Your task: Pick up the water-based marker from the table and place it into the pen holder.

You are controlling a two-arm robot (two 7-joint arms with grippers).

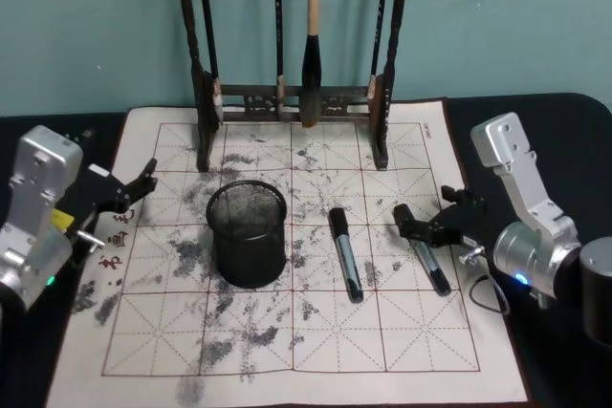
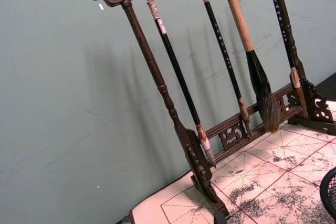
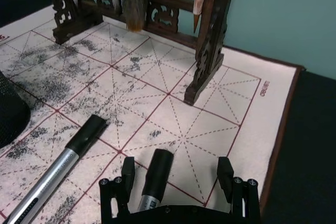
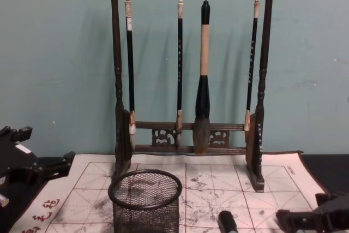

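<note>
At the head view's right, the right gripper (image 1: 443,218) straddles the black-capped grey water-based marker (image 1: 430,269) lying on the mat, jaws apart, not clamped. The black wire-mesh cylindrical pen holder (image 1: 247,255) stands centre-left. The left gripper (image 1: 124,203) sits far left, jaws apart.

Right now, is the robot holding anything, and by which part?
Nothing is held yet. The right gripper is open, its fingers either side of a marker at the cap end, not touching it. The left gripper is open too.

Silver arm housings (image 1: 38,207); black left pincer (image 1: 137,188), right pincer (image 1: 428,209); black cable (image 1: 486,299) at right wrist.
</note>
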